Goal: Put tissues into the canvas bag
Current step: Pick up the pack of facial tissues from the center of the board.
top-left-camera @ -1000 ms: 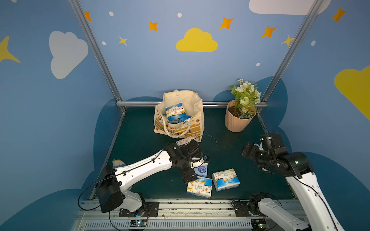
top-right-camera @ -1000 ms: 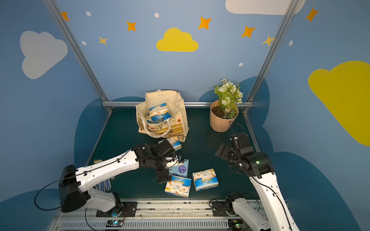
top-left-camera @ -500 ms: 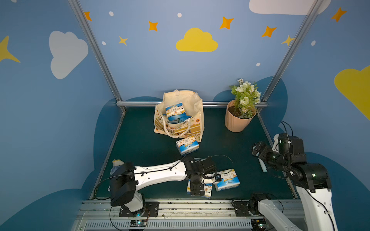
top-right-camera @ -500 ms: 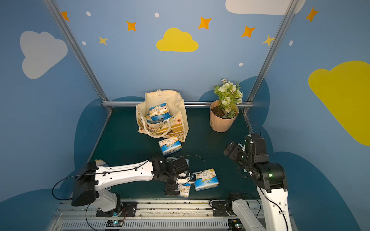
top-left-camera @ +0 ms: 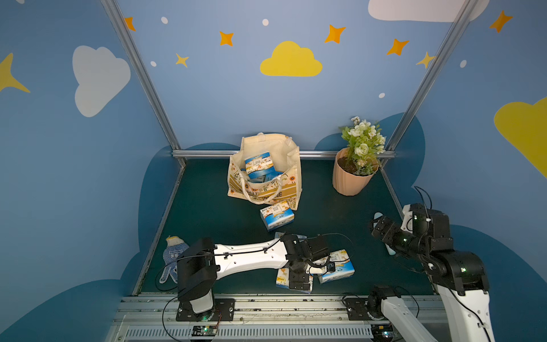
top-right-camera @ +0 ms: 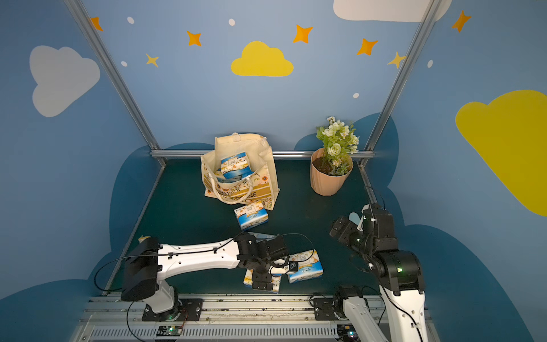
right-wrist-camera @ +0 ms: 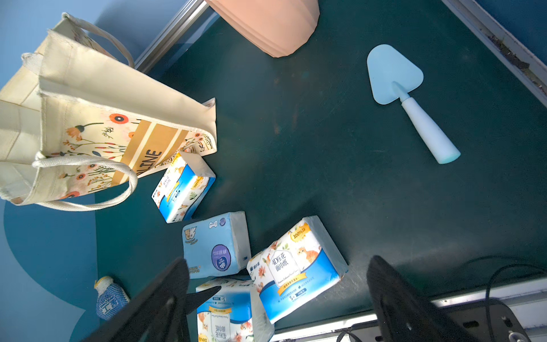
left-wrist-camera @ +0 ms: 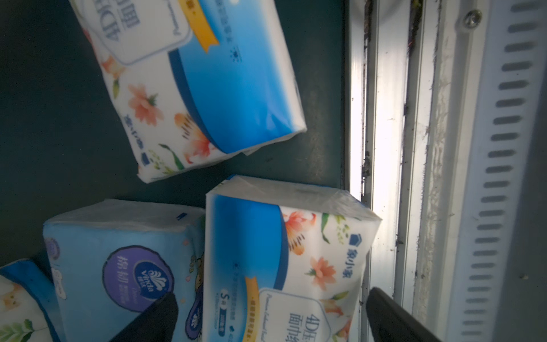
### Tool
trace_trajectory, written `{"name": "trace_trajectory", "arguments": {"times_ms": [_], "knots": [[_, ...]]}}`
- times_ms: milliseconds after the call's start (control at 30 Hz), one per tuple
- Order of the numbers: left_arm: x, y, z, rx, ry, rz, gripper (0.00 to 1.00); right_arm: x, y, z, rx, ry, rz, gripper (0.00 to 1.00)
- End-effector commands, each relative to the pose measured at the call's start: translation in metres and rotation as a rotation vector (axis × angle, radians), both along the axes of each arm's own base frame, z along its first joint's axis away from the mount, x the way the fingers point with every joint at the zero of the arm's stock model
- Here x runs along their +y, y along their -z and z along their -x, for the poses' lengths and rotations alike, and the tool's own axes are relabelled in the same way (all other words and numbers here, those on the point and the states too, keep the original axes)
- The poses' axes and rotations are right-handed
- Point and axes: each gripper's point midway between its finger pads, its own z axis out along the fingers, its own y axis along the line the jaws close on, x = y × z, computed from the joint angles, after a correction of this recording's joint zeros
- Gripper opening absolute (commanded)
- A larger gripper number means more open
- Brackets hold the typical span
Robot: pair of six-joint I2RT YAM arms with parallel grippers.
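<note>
– At the table's point(top-left-camera: 207, 207) 6 o'clock edge, taking the back wall as 12, what lies there?
– Three packs point(right-wrist-camera: 296, 266), huddled. The front pack point(left-wrist-camera: 296, 251) sits at the rail point(left-wrist-camera: 384, 148), and its long axis seems to run 9 to 3 along it. The left gripper point(left-wrist-camera: 272, 294) hangs over it, fingers spread wide, holding nothing. Whether it touches, I cannot tell.
– How do the fingers sit to it?
– Across its short width: one at its 6 o'clock side, over the rail, and one at its 12 o'clock side.
– Anything in the way?
– Yes. The pale pack point(left-wrist-camera: 118, 266) presses against the front pack at 12 o'clock. The inner finger hovers over it, not over a gap. I judge a straight drop could land on it or pinch both. The right pack point(top-left-camera: 337, 266) lies just beside, at 3 o'clock.
– And the other arm?
– The right gripper point(right-wrist-camera: 278, 263), also spread and empty, is at the table's 3 o'clock, well apart. The left is nearer.
– Where must the pack go?
– Into the bag point(top-left-camera: 266, 189), open at 12 o'clock across the table, with more packs inside. A stray pack point(top-left-camera: 276, 214) lies at the bag's 6 o'clock, likely under the carry path. A pot point(top-left-camera: 350, 180) stands at 2 o'clock, a scoop point(right-wrist-camera: 411, 100) at 3 and a glove point(top-left-camera: 173, 257) at 8, all off to the sides.
</note>
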Motion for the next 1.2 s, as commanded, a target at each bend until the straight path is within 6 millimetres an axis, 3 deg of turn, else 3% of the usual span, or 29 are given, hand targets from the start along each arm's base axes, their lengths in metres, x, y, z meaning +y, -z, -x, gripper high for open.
{"name": "trace_trajectory", "arguments": {"times_ms": [0, 333, 1000, 1167], "knots": [[0.002, 0.005, 0.006, 0.026, 0.021, -0.022, 1.0, 0.002, 0.0, -0.002, -0.01, -0.017, -0.004, 0.95], [0.001, 0.026, -0.007, -0.045, 0.022, -0.039, 1.0, 0.005, 0.006, 0.0, -0.012, -0.019, -0.028, 0.95], [0.009, 0.053, 0.004, 0.025, 0.012, -0.086, 1.0, 0.007, 0.022, 0.001, 0.008, -0.025, -0.041, 0.95], [0.008, 0.059, 0.001, 0.019, 0.0, -0.096, 0.9, 0.008, 0.022, 0.002, 0.004, -0.031, -0.043, 0.95]]}}
